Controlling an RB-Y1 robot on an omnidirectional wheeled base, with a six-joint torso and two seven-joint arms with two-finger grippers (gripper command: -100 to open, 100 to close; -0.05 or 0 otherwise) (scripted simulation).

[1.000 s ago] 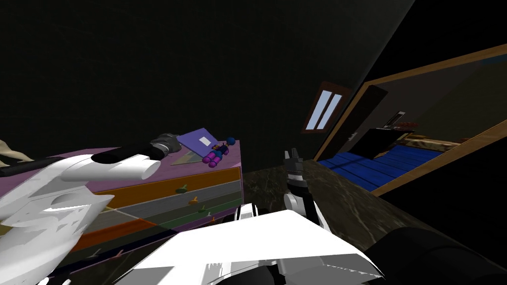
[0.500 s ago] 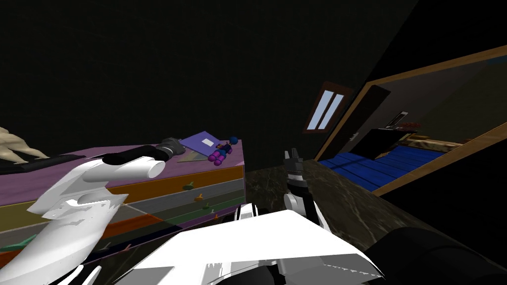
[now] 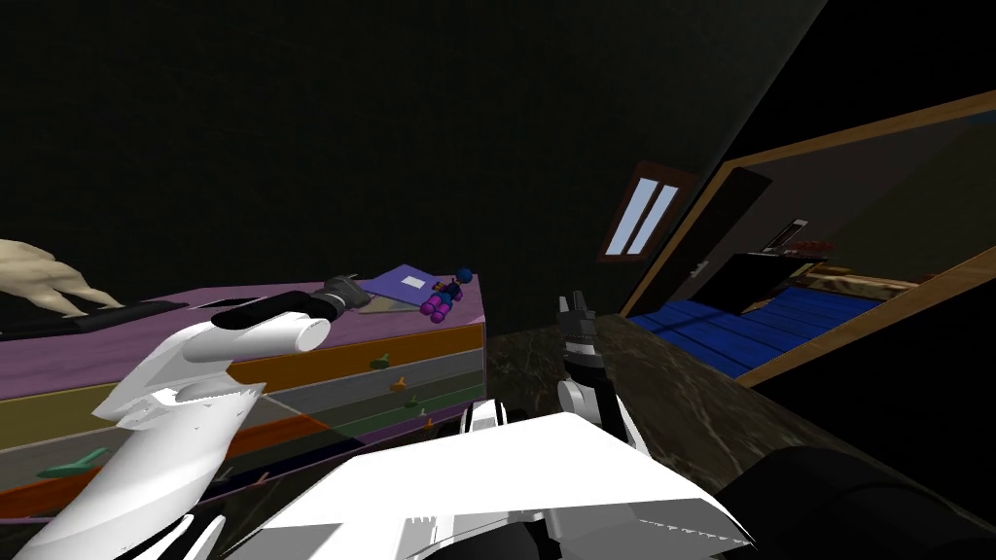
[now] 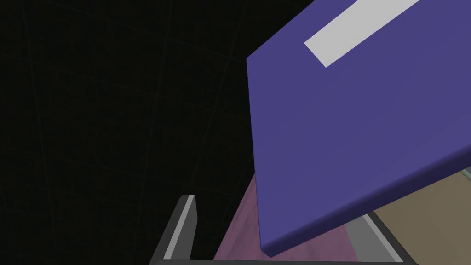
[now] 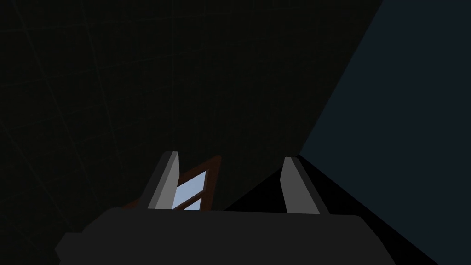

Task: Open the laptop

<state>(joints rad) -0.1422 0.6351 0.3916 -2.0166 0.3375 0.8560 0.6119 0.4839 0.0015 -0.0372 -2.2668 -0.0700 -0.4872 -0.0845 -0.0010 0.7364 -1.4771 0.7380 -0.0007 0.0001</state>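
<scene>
A purple laptop (image 3: 407,282) with a white patch on its lid lies on the purple top of a dresser (image 3: 243,326). Its lid (image 4: 349,138) is lifted partway off the grey-rimmed tan base (image 4: 427,216). My left gripper (image 3: 362,294) reaches in at the lid's near corner. In the left wrist view the left gripper (image 4: 280,216) is open, with one finger beside the lid's corner and the other under the lid's edge. My right gripper (image 3: 574,303) hangs over the floor to the right of the dresser, and stands open (image 5: 230,158) and empty.
A small magenta and blue toy (image 3: 443,299) lies next to the laptop at the dresser's right end. A cream object (image 3: 44,277) rests on a dark slab at the left end. Drawer fronts (image 3: 389,365) with small knobs face me. Dark marbled floor (image 3: 681,408) lies to the right.
My view has shifted, so the dresser sits further right with more of its left end in sight. My left forearm has swung right, its hand staying at the laptop's lid. The right arm is still.
</scene>
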